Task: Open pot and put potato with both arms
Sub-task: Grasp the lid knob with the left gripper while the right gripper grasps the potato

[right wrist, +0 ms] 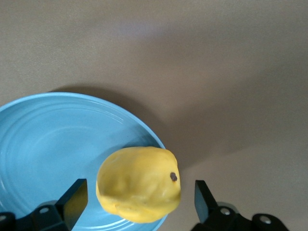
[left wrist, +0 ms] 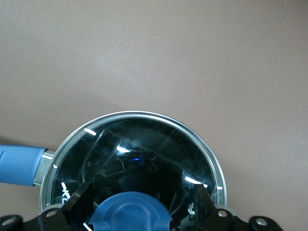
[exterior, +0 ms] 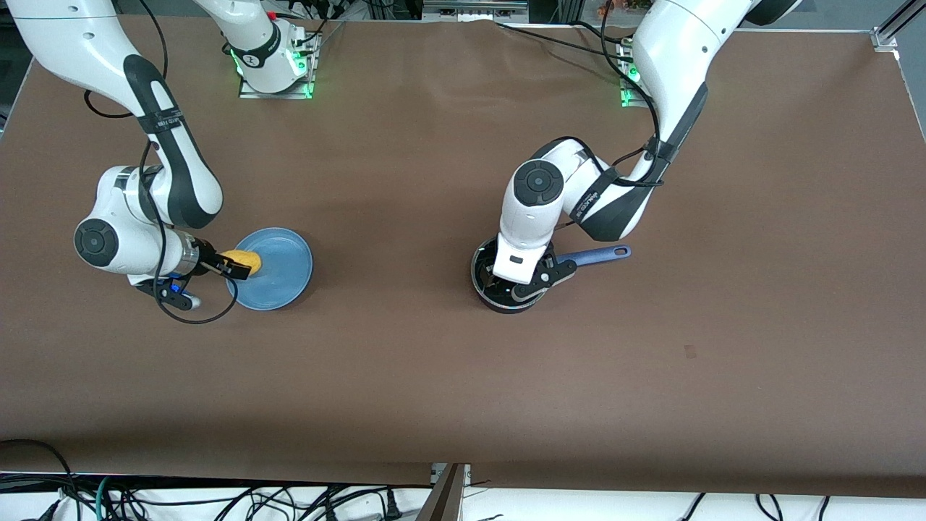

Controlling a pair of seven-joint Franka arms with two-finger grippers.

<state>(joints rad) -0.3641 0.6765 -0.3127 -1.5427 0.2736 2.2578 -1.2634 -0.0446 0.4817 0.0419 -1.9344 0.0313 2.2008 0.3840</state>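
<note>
Nearest the front camera is the pot (exterior: 506, 286), lid (left wrist: 137, 159) still on. I've got the left gripper (left wrist: 139, 204) down over it, fingers spread either side of the blue knob (left wrist: 131, 211), not clamped yet from what the left wrist view shows. The blue handle (exterior: 597, 254) points toward the left arm's end of the table.

Slightly farther back, at the right arm's end, is the blue plate (exterior: 286, 278). The potato (right wrist: 139, 184) sits at the plate's edge with the right gripper (right wrist: 137, 199) around it, fingers open with a gap on both sides, so nothing is held. I can't tell if the potato rests on the plate or overhangs the rim.

Risks as I see them:
- Knob looks off-centre between the left fingers; closing could shove the lid sideways or drag the pot.
- A lift with a shallow grip on the knob could drop the glass lid.
- The potato is lumpy and near the rim; an uneven pinch could squirt it off the plate or tip the plate.
</note>
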